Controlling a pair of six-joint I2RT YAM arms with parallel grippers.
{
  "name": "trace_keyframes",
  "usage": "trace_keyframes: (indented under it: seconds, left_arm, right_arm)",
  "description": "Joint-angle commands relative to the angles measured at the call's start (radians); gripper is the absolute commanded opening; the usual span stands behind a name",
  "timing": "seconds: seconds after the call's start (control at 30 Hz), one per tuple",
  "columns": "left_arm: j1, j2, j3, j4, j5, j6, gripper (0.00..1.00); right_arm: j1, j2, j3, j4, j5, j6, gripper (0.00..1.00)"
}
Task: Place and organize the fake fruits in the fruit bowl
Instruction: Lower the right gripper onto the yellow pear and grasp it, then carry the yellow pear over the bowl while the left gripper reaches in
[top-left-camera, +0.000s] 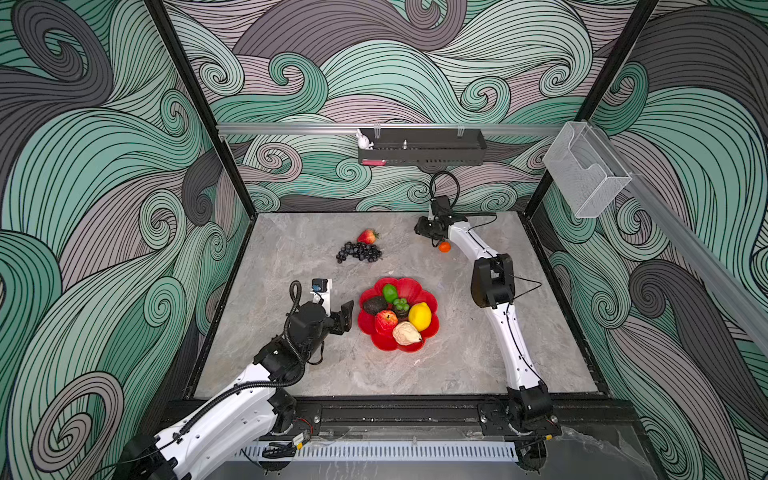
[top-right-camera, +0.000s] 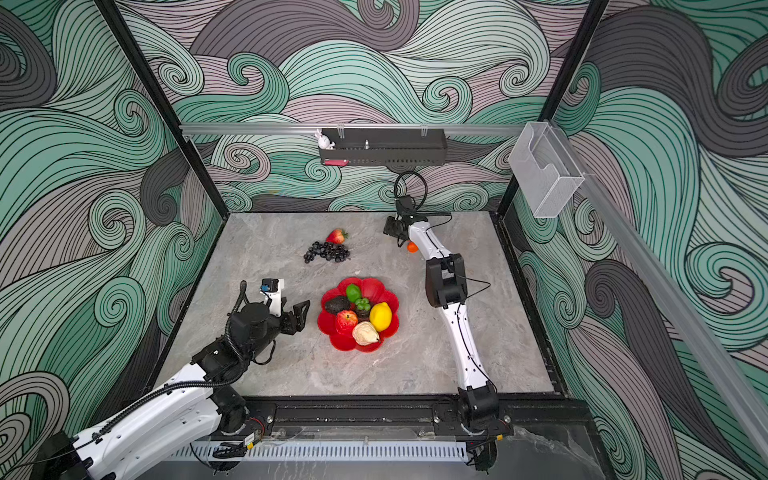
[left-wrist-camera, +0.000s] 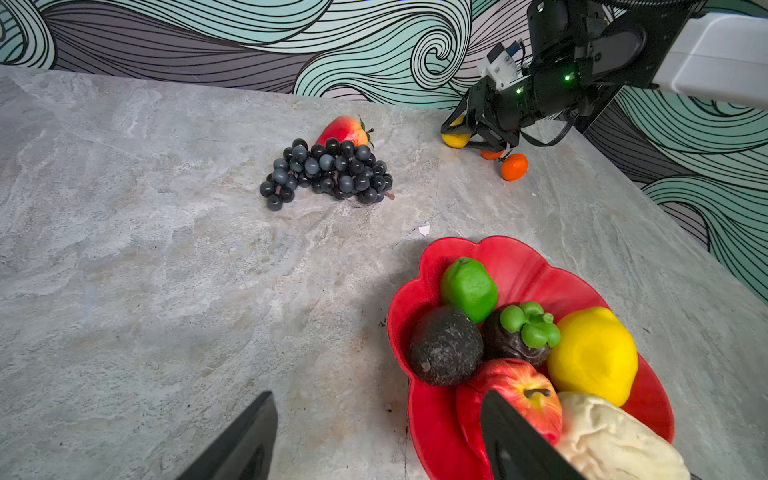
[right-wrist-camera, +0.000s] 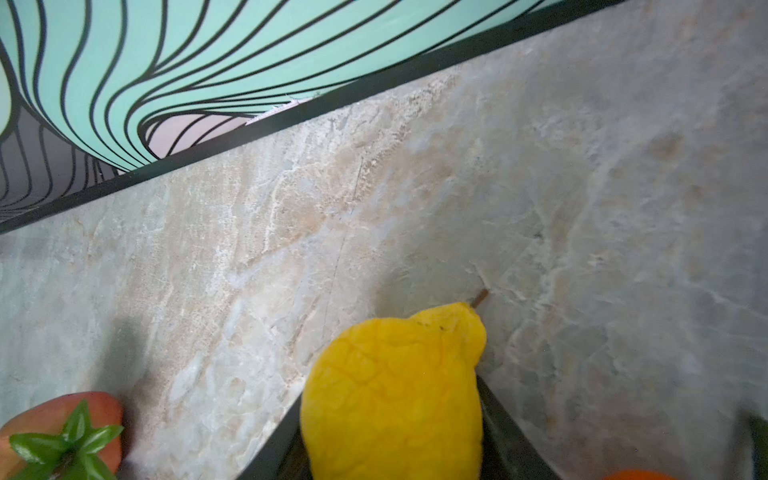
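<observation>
Closest thing is a wrinkly yellow pear (right-wrist-camera: 395, 395) filling the right wrist view, with the fingers (right-wrist-camera: 507, 419) of the right gripper (left-wrist-camera: 459, 134) pressing on both its sides while it's sitting on the table (top-left-camera: 415, 374); both top views are hiding it under the wrist. One orange (left-wrist-camera: 514, 167) is lying just beside those fingers, and another orange blob (left-wrist-camera: 491, 154) is peeking out half-covered behind them. Left gripper (left-wrist-camera: 378, 399) is hanging wide open and empty, one finger blocking part of the apple (left-wrist-camera: 519, 382) in the fruit bowl (left-wrist-camera: 432, 415) right beside it. The bowl's pear is getting cut off at the edge. Grapes (left-wrist-camera: 328, 172) are partly covering the strawberry (left-wrist-camera: 345, 129), well apart from both.
</observation>
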Motion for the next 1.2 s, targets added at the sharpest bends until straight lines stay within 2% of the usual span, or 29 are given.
trace_keyframes:
  seconds: [0.0, 0.2, 0.33, 0.5, 0.7, 0.93, 1.17]
  left_arm:
    - [0.008, 0.003, 0.043, 0.007, 0.007, 0.010, 0.78]
    - [0.008, 0.005, 0.046, 0.005, 0.007, 0.008, 0.79]
    - [0.008, 0.012, 0.050, 0.008, -0.015, 0.009, 0.79]
    - [0.011, 0.061, 0.099, -0.081, -0.104, -0.141, 0.78]
    - [0.039, 0.153, 0.254, -0.214, 0.080, -0.246, 0.79]
    - [0.047, 0.314, 0.532, -0.454, 0.251, -0.299, 0.79]
    - [0.052, 0.374, 0.624, -0.419, 0.505, -0.362, 0.78]
  right_arm:
    - [0.004, -0.044, -0.093, 0.025, -0.031, -0.001, 0.49]
    - [0.024, -0.170, -0.297, 0.131, -0.057, 0.006, 0.48]
    - [0.038, -0.295, -0.497, 0.260, -0.076, 0.002, 0.47]
    - [0.057, -0.476, -0.750, 0.385, -0.094, 0.002, 0.47]
    - [0.089, -0.726, -1.038, 0.481, -0.111, -0.034, 0.47]
    - [0.167, -1.025, -1.342, 0.575, -0.148, -0.104, 0.47]
    - [0.324, -1.285, -1.646, 0.769, -0.121, -0.168, 0.48]
